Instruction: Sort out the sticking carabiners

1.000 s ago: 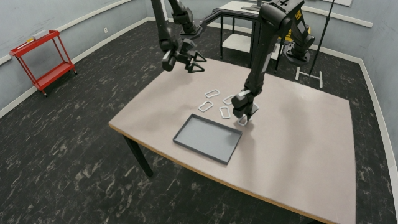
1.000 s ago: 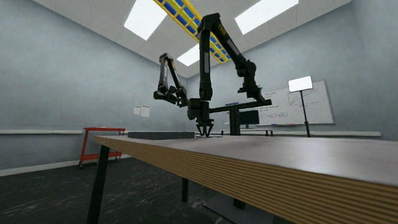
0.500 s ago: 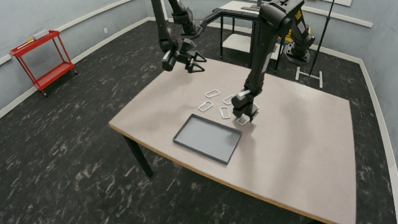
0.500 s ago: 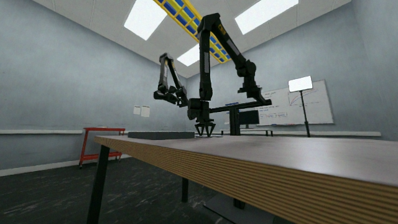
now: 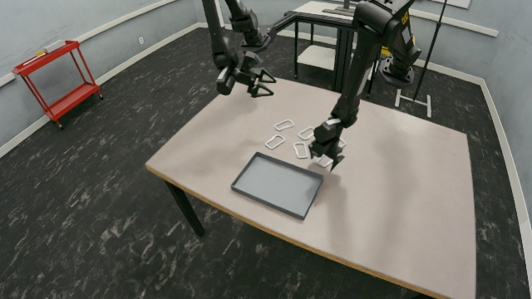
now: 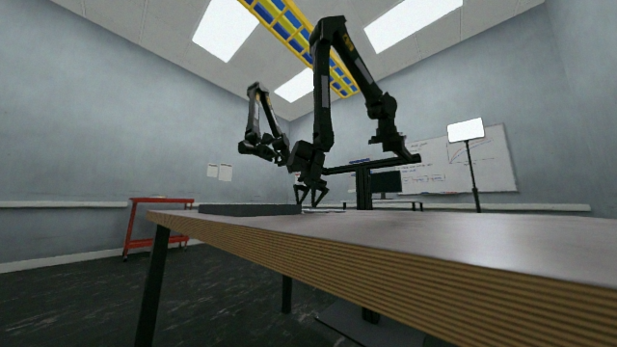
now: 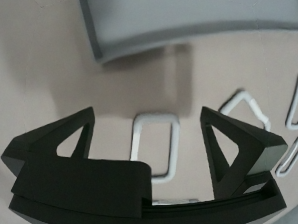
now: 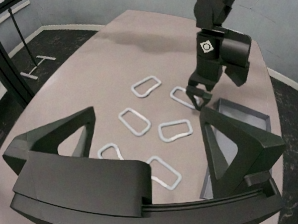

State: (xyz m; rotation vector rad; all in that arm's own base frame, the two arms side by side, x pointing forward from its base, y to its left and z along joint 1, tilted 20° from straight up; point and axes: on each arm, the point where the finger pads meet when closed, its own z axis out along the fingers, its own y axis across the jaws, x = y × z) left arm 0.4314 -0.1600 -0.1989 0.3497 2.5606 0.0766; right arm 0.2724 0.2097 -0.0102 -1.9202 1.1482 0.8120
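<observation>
Six carabiners (image 5: 294,150) (image 6: 328,210) (image 7: 175,150) (image 8: 189,128) show at the centre of the right wrist view, but only thinly in the exterior. Left claw (image 5: 322,163) (image 6: 307,205) (image 7: 147,108) (image 8: 200,101) and right claw (image 5: 274,88) (image 6: 281,164) (image 8: 147,112) have fingers apart.

six pale, rounded-oblong carabiners (image 5: 306,151) (image 6: 330,211) (image 7: 174,150) (image 8: 175,123) | lying flat, spread out | outside tray || grey tray (image 5: 276,184) (image 6: 248,209) (image 7: 190,15) (image 8: 245,117) | shallow, rectangular, upright
</observation>
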